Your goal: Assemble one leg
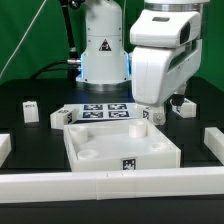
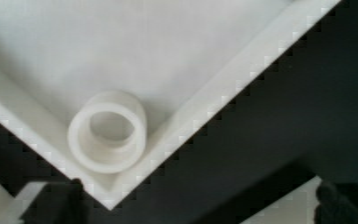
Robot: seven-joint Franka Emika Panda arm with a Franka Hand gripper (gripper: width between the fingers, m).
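Observation:
The square white panel [image 1: 112,147] lies in the middle of the table with round holes at its corners. My gripper [image 1: 154,112] hangs low over its far corner on the exterior view's right. In the wrist view that corner [image 2: 194,70] and its round hole [image 2: 108,130] fill the picture, and the corner's tip lies between my spread fingers [image 2: 39,203]. My gripper [image 2: 194,207] is open and holds nothing. Small white legs with tags lie on the table: two at the exterior view's left [image 1: 30,110] [image 1: 60,118] and two at the right [image 1: 182,106], by my gripper.
The marker board [image 1: 104,110] lies behind the panel, in front of the robot's base [image 1: 103,50]. A long white rail [image 1: 110,186] runs along the front, with white bar ends at the left [image 1: 4,148] and right [image 1: 213,141].

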